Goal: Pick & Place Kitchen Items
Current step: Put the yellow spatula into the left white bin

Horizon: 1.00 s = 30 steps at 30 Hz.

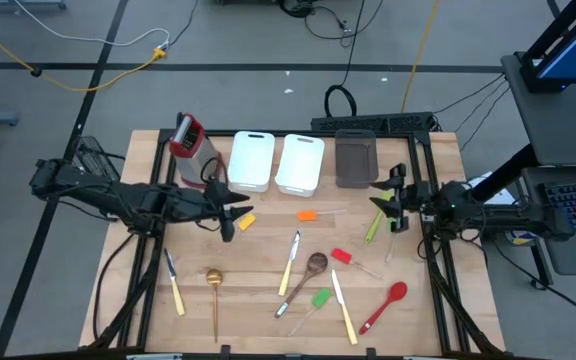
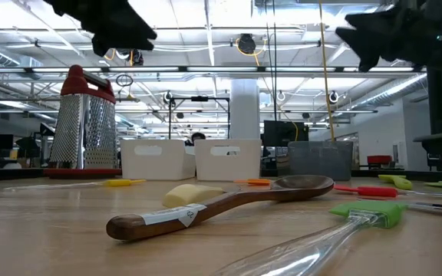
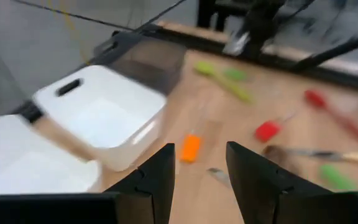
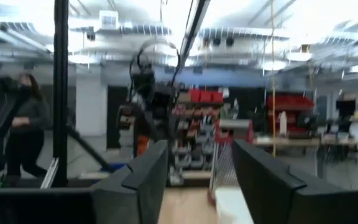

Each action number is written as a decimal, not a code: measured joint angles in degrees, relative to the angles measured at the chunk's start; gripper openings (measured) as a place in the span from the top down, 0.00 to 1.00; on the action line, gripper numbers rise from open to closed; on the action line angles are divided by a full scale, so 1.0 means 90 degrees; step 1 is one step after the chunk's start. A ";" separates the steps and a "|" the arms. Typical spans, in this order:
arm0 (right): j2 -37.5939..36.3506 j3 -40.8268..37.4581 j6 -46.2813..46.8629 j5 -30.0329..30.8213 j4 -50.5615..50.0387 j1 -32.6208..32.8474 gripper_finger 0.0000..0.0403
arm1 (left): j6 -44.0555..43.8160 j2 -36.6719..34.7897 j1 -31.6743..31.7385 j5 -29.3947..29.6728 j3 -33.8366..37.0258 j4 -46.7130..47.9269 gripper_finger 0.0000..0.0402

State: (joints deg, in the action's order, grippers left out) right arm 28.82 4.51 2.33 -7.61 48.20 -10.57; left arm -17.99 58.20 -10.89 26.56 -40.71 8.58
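Observation:
The kitchen items lie loose on the wooden table (image 1: 128,300). They include a brown wooden spoon (image 1: 309,272), a red spoon (image 1: 387,303), a gold ladle (image 1: 214,290), cream-handled knives (image 1: 290,258), a green spatula (image 1: 317,300), a red spatula (image 1: 343,257), an orange piece (image 1: 308,214) and a yellow piece (image 1: 245,221). My left gripper (image 1: 230,214) hangs open and empty above the table beside the yellow piece; its wrist view (image 3: 200,168) looks over the orange piece (image 3: 191,148). My right gripper (image 1: 386,200) is open and empty, raised above the green utensils (image 1: 373,225).
Two white bins (image 1: 252,160) (image 1: 300,163) and a grey bin (image 1: 355,158) stand along the far edge, with a metal grater (image 1: 190,145) to their left. A person (image 4: 23,134) stands in the room beyond the table.

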 joint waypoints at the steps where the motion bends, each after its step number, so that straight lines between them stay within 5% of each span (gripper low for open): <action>1: 0.0180 0.0039 -0.0007 -0.0001 -0.0013 0.0023 0.52 | 0.0004 0.0104 -0.0001 0.0139 -0.0002 0.0130 0.63; 13: 0.1786 0.0177 -0.0333 0.0009 0.0924 0.0117 0.51 | -0.1372 0.1694 0.0193 0.0299 0.0001 0.0711 0.63; 24: 0.2096 0.0192 -0.0333 0.0015 0.1003 0.0117 0.45 | -0.1418 0.1957 0.0540 -0.0191 0.0003 0.1138 0.43; 30: 0.2143 0.0194 -0.0333 0.0036 0.0992 0.0117 0.46 | -0.1749 0.1954 0.0541 -0.0135 0.0006 0.1420 0.40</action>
State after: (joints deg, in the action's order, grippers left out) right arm 48.11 6.26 -0.67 -7.29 57.12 -9.52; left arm -33.73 75.79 -6.02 25.35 -40.66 21.36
